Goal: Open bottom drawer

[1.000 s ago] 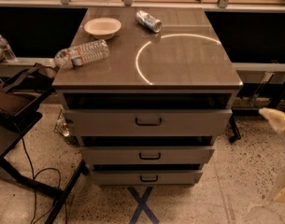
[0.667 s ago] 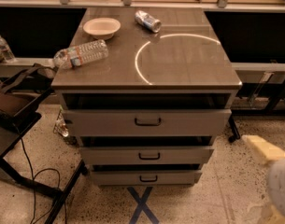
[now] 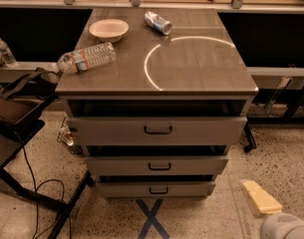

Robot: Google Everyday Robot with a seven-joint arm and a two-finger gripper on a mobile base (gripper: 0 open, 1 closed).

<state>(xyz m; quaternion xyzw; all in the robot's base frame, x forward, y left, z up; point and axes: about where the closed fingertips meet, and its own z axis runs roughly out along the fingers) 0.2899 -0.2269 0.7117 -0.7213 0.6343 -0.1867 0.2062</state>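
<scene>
Gripper [image 3: 261,199] at btm right, open/closed can't tell, well apart from bottom drawer [image 3: 156,188], its inside hidden

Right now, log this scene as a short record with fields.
cabinet: grey, three drawers
bottom drawer: lowest and slimmest front, looks shut
handle: small black loop, nothing touching it
gripper: low on the right over the floor, apart from the cabinet, right of the bottom drawer
bowl: on the cabinet top, back left
bottle: lying on its side near the top's left edge
can: lying on its side at the back
tape X: blue, on the floor in front of the cabinet
</scene>
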